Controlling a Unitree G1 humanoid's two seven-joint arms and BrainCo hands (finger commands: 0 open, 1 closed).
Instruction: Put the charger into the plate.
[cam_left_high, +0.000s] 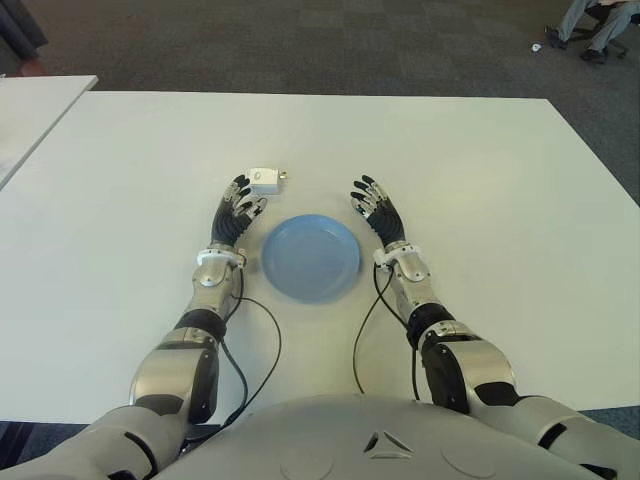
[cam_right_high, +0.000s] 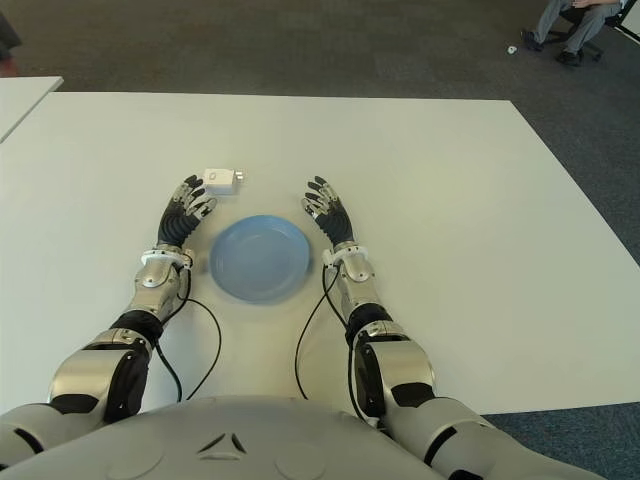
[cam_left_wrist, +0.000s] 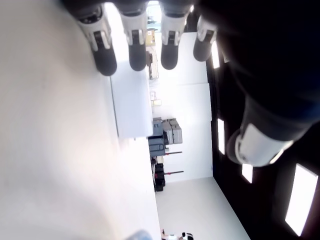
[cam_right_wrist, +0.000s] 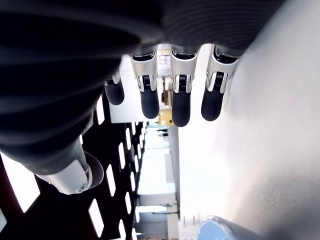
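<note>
Lying unmarked: charger (cam_left_high: 265, 180), plate (cam_left_high: 310, 257).

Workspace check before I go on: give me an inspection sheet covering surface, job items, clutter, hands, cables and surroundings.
Surface: white table, bare apart from the items below.
Job's things: white charger lies on the table beyond the left fingertips, outside the plate; blue plate sits between the two hands, with nothing in it.
Clutter: nothing seen.
Hands: left hand left of the plate, fingers spread, holding nothing, tips close to the charger; right hand right of the plate, fingers spread, holding nothing.
Cables: black cables run from both wrists back toward the body across the table.
Surroundings: dark carpet; second white table at left; a seated person's legs at far right.
</note>
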